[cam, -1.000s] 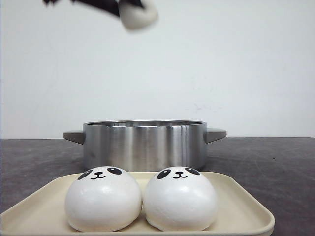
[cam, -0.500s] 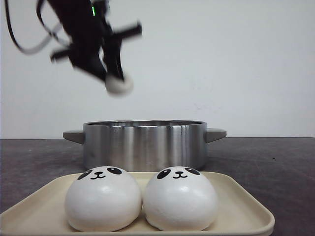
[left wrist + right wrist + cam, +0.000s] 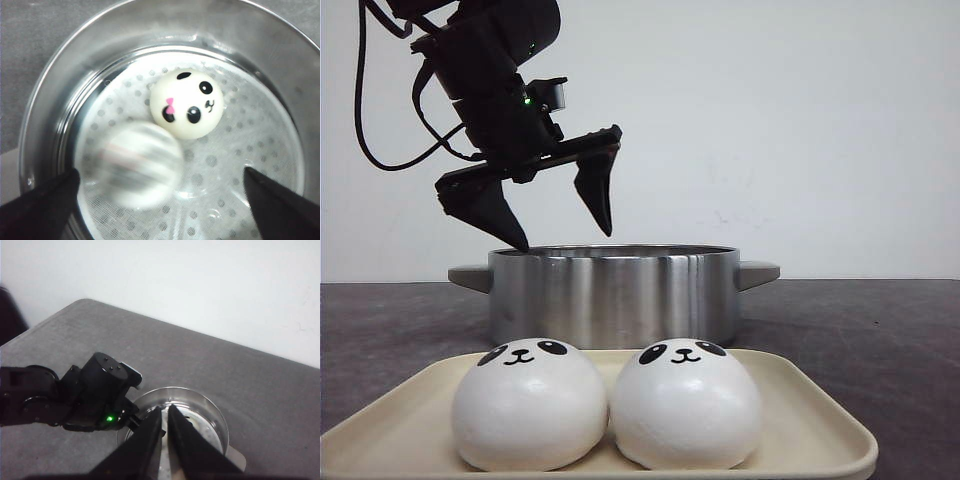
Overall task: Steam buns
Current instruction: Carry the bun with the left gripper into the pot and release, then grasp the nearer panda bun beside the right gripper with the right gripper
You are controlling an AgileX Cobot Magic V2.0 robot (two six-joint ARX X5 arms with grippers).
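Grey tabletop, plain white wall behind — and the left gripper [image 3: 560, 235] hangs over the steel pot [image 3: 613, 295], jaws spread wide and empty. Down in the left wrist view, one panda bun [image 3: 187, 103] sits face-up on the perforated steamer plate [image 3: 250, 140], and a second bun [image 3: 138, 165] shows right beside it as a blur, apparently tumbling in. Two more buns wait on the cream tray [image 3: 810, 420] in front of the pot: one on the left [image 3: 528, 404], one on the right [image 3: 686, 404], touching side by side. So the next pick lies nearer the camera and lower than the open left gripper; the pot's near wall stands between them, meaning up and over. Right gripper [image 3: 165, 432] hovers high above the pot, fingers pressed together, holding nothing.
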